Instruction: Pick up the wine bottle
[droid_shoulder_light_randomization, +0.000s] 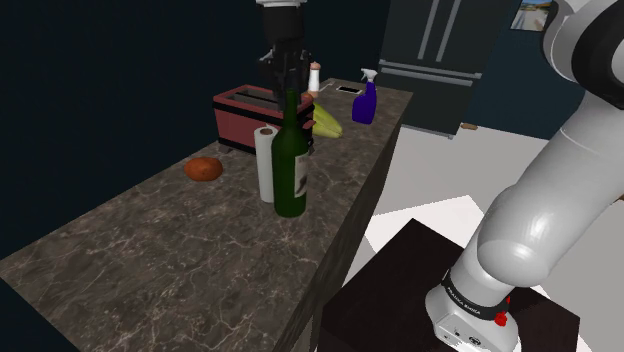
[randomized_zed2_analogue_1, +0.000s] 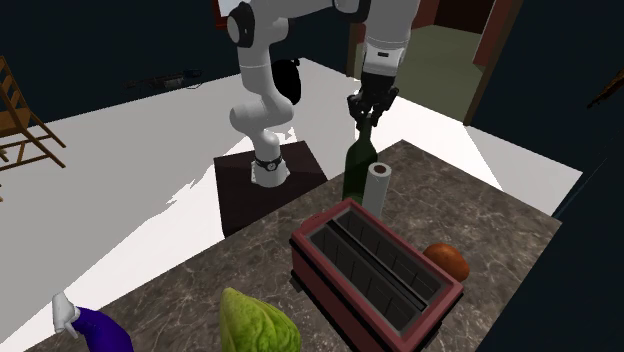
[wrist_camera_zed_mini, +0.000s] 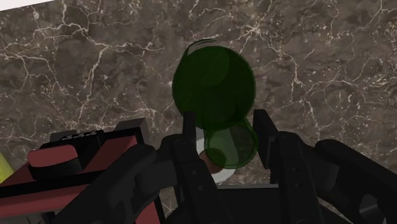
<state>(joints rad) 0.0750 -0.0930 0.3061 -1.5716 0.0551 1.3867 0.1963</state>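
Gripper (wrist_camera_zed_mini: 226, 118) at the neck of the wine bottle (droid_shoulder_light_randomization: 290, 165), fingers (wrist_camera_zed_mini: 264, 127) apart and flanking its mouth, no clear clasp, bottle dark green with a pale label, upright just beside the paper towel roll (droid_shoulder_light_randomization: 266, 160), counter (droid_shoulder_light_randomization: 150, 260) edge near the roll on the bottle's side, bare veined top beyond the roll, away from the red toaster (droid_shoulder_light_randomization: 240, 115).

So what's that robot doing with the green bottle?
It is getting ready to grab it. The white robot arm holds its black hand right at the top of the green wine bottle. The two fingers stand open on either side of the neck and don't look like they are squeezing it yet. The bottle stands upright on the dark stone counter, beside a white paper roll, with a red toaster farther back.
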